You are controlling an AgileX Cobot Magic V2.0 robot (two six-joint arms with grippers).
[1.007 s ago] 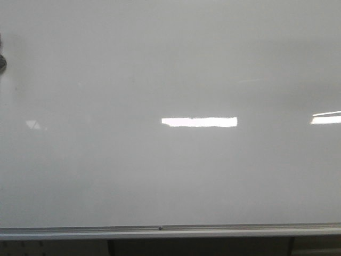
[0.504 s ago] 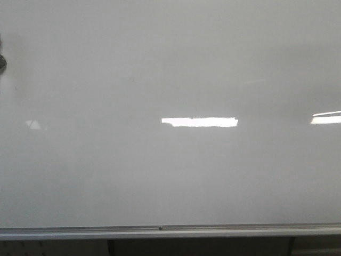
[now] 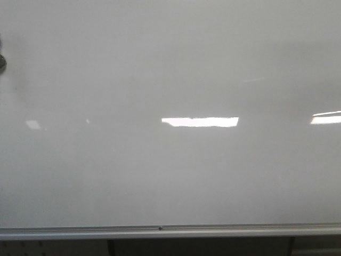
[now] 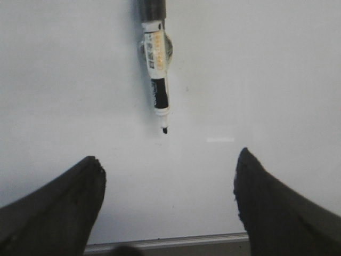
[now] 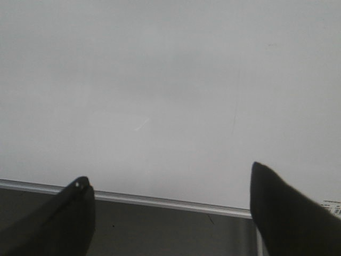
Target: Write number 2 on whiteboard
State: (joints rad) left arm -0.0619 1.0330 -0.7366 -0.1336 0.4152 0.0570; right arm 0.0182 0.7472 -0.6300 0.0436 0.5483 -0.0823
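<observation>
Currently the whiteboard (image 3: 170, 176) is filling the front view, showing no number 2. A marker (image 4: 156, 69) is lying at twelve o'clock from the left gripper (image 4: 168, 186), uncapped. Both the left and right gripper (image 5: 170, 197) are gaping, holding nothing.

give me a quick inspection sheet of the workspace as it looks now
surface: whiteboard glossy, no writing seen, bright light reflections
job's things: marker uncapped, against the board with tip pointing toward the rail; number 2 not drawn yet
clutter: dark round object at the board's left edge, cannot tell what it is
grippers: left tool open, holding nothing; right tool open, holding nothing
cables: nothing seen
surroundings: dark space below the rail
</observation>
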